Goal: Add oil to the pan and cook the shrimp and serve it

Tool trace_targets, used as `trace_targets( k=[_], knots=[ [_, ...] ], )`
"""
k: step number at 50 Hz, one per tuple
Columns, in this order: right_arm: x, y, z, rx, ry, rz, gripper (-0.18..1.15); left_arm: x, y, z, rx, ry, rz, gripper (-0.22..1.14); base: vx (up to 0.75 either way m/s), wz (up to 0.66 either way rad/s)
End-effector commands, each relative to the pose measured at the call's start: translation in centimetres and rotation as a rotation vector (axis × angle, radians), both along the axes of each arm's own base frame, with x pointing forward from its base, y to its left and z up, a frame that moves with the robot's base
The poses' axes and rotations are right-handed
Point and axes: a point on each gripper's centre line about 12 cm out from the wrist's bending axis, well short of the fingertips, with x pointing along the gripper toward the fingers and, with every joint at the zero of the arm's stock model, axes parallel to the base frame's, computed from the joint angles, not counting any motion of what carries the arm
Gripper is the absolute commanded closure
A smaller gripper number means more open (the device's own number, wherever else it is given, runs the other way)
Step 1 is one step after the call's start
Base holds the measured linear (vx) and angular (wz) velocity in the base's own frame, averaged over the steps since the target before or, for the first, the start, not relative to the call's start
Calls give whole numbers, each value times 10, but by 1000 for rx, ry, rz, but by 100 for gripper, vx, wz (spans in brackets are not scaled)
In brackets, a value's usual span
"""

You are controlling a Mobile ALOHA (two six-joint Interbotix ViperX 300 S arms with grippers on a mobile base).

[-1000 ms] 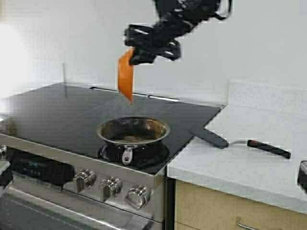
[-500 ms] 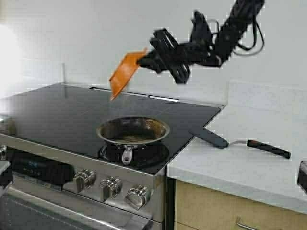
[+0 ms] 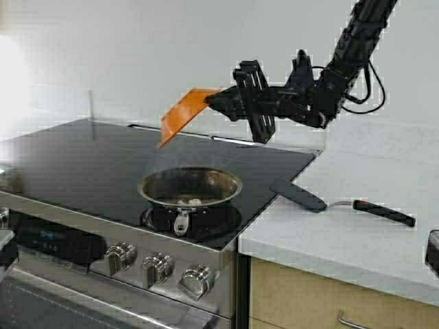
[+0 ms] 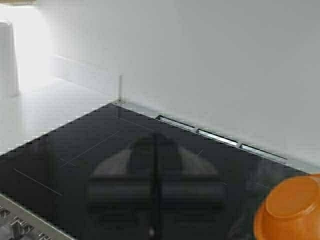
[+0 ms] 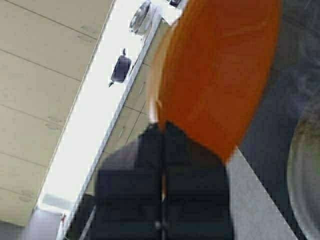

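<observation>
**Right end effector holding the tipped orange bowl above the stove, shrimp already in the pan**

Right end effector (image 3: 218, 101), reaching in from the far right, is clenched on the rim of the orange bowl (image 3: 182, 114), which hangs tilted with its open side turned down and toward the right, above and slightly behind the pan (image 3: 190, 186). No contents can be seen in the bowl from these views. The pan sits on the near burner of the black glass stove (image 3: 82, 161), handle toward the near edge above the knobs (image 3: 158, 269). One small pale curled piece, taken to be the shrimp (image 3: 194, 201), lies on the near part of the pan floor. A sheen on the stained floor may be oil, though this cannot be confirmed; the oil dispenser is not in view. Faint haze above the pan suggests heat.

A black spatula (image 3: 298, 195) rests on the white table (image 3: 357, 233) to the right of the stove, its blade overlapping the stove edge, untouched. The left end effector does not appear in the high view, and it is clenched with nothing in it.

Judged progress: the shrimp is in the pan. Remaining: setting the bowl down, cooking and turning with the spatula, then serving
</observation>
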Motion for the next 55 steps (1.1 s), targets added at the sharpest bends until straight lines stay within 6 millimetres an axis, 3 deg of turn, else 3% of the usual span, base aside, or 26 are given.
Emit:
trace_targets(
  k=[1, 9, 14, 24, 35, 43, 49, 55],
  knots=[
    [2, 3, 33, 21, -83, 4, 91, 2, 0, 6, 2, -12, 2, 89, 0, 0],
    [1, -3, 60, -73, -125, -37, 90, 2, 0, 6, 0, -12, 0, 89, 0, 0],
    [1, -10, 81, -229, -175, -83, 90, 2, 0, 5, 0, -11, 0, 89, 0, 0],
    [-1, -47, 127, -799, -246, -219, 90, 2, 0, 6, 0, -12, 0, 89, 0, 0],
    [-21, -105, 155, -1458, -173, -321, 91, 2, 0, 5, 0, -11, 0, 89, 0, 0],
    [-31, -147, 157, -1786, -96, -281, 91, 2, 0, 5, 0, -11, 2, 89, 0, 0],
    [-34, -182, 143, -1932, -1, -239, 91, 2, 0, 5, 0, -8, 0, 89, 0, 0],
    [-35, -235, 126, -2002, 136, -262, 91, 2, 0, 4, 0, -6, 0, 89, 0, 0]
  ],
)
